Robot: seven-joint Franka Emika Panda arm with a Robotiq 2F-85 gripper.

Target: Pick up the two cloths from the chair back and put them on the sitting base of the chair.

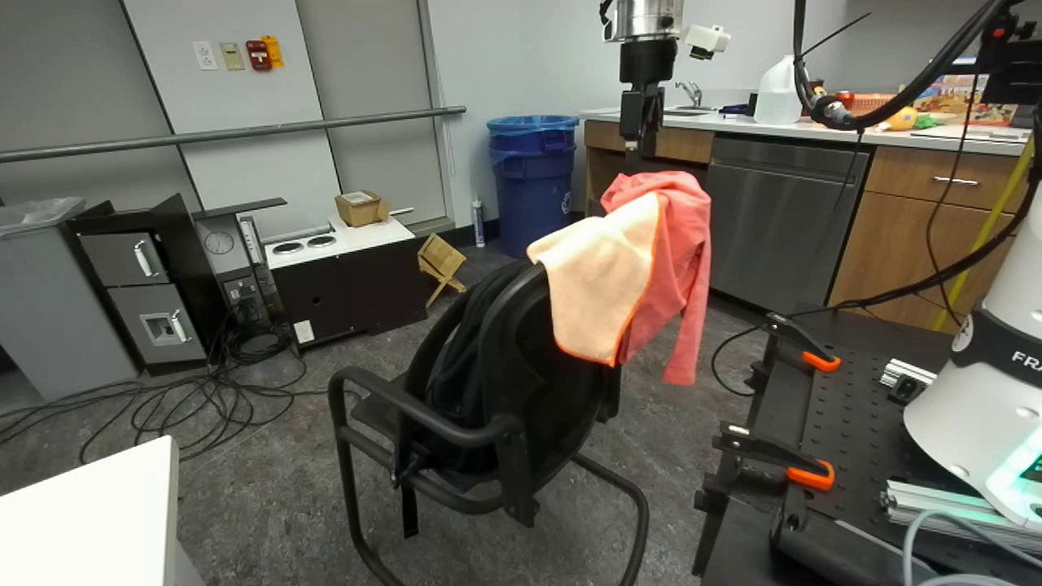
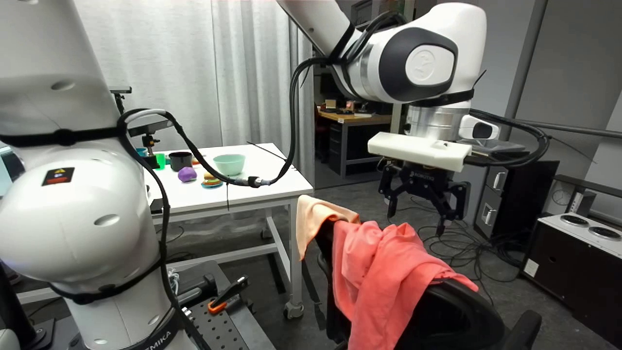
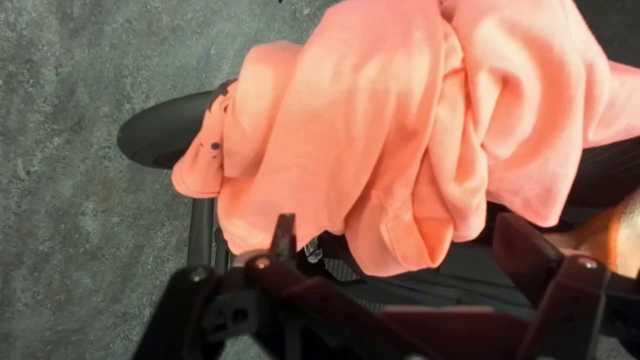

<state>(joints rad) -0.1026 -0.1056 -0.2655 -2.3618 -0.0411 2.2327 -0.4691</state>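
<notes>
coral-pink crumpled cloth point(image 2: 376, 272) lies draped over the curved back of a black tubular-armed chair point(image 1: 541, 399), just beside a pale peach, orange-edged cloth point(image 1: 602, 281) on the same back. over the chair i see a black two-fingered gripper point(image 2: 416, 222), its two fingers point(image 3: 527, 255) spread wide with bare air between the tips. in an exterior view the fingertips point(image 1: 648, 137) line up nearly one behind the other, so their spread can't be read there, and in that view they reach down to the top edge of the pink cloth. the white robot arm point(image 2: 432, 53) is cut off by the top edge in both exterior views. in the wrist view the dark fingers partly merge with the black chair, and just a corner of the peach cloth shows at the right edge. black strapped fabric point(image 1: 464, 366) on the chair blends into it and is hard to make out; the seat point(image 1: 376, 413) is mostly hidden.
</notes>
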